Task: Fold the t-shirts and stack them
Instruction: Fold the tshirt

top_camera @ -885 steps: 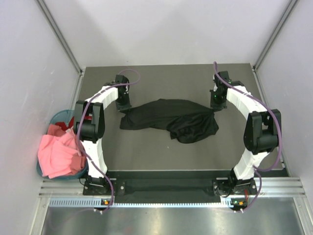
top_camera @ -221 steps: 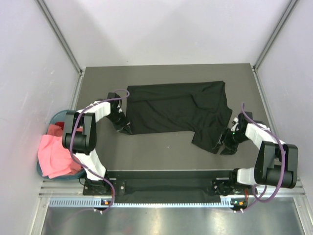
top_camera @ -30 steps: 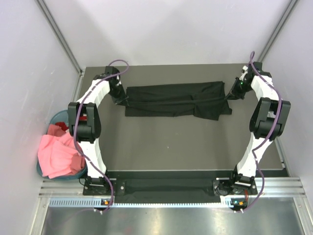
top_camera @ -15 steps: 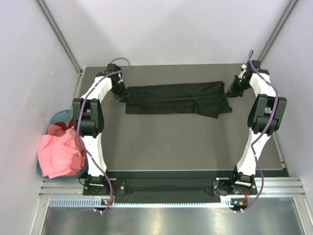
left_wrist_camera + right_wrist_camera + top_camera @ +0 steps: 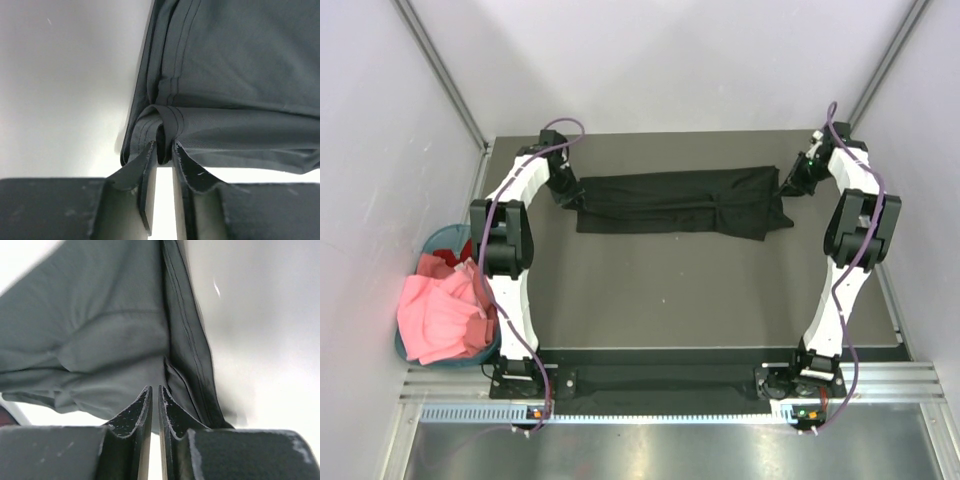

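Gray worktop [image 5: 660, 290] carries a folded black t-shirt [image 5: 675, 200]; left fingers [image 5: 186, 170] slightly apart around its hem, right fingers [image 5: 137, 412] nearly together beside its edge.

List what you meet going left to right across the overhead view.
Basket with the pink shirt → left gripper → black shirt → right gripper.

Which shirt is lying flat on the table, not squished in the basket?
The black t-shirt, spread between both grippers. The pink t-shirt and red t-shirt sit bunched in the teal basket.
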You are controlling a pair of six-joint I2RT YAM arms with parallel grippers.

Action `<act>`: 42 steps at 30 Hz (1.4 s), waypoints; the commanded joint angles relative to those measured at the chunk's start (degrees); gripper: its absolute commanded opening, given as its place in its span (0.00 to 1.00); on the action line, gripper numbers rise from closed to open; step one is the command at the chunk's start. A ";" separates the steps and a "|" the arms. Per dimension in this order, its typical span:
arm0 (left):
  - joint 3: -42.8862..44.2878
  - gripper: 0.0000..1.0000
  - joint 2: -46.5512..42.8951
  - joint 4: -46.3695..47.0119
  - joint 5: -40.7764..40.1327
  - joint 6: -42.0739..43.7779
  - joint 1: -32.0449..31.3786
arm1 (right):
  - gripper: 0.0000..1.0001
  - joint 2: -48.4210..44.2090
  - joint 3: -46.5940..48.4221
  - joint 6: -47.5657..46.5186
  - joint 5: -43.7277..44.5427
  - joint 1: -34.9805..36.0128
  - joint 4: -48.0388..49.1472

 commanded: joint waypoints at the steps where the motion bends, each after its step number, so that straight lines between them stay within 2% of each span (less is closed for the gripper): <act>1: 4.86 0.26 1.05 0.85 -2.11 -0.58 0.47 | 0.10 1.85 4.36 1.59 -1.76 0.13 1.57; 2: 5.91 0.32 1.76 0.68 -2.20 -0.67 0.47 | 0.11 2.64 4.63 1.86 -2.37 0.13 2.01; 6: 11.71 0.39 4.05 -2.57 -4.47 -0.76 0.47 | 0.13 3.61 4.98 4.75 -5.01 0.13 3.94; 8: 11.03 0.45 2.04 -3.45 -5.71 -0.32 0.47 | 0.13 2.48 4.72 5.02 -5.02 0.13 4.03; 11: 4.54 0.47 -3.75 -1.97 -5.55 0.38 0.47 | 0.22 -0.59 3.85 4.85 -3.61 0.30 2.37; 12: -0.35 0.47 -5.42 -0.92 -4.32 0.47 0.39 | 0.26 -1.83 1.93 4.85 -3.78 0.30 2.37; 16: -12.60 0.45 -13.34 5.41 4.28 1.87 -0.23 | 0.32 -8.85 -4.58 3.36 -3.70 2.40 2.72; 18: -16.31 0.44 -14.40 8.05 4.92 2.75 -0.58 | 0.34 -10.88 -8.28 2.04 -3.35 3.20 2.89; 26: -12.10 0.46 -9.31 4.37 -0.70 3.98 -0.67 | 0.36 -18.09 -20.57 -1.13 -1.77 4.17 4.12; 32: -8.06 0.47 -5.89 4.45 -1.41 5.39 -0.67 | 0.39 -20.64 -27.17 -0.16 -3.43 4.17 6.75; 37: -4.36 0.45 -2.28 1.82 -3.34 5.31 -0.67 | 0.40 -21.87 -29.03 -0.60 -3.00 4.17 6.94; 42: -5.94 0.42 -2.36 1.38 -2.38 5.13 -0.58 | 0.41 -22.40 -30.35 -0.60 -2.29 4.17 7.02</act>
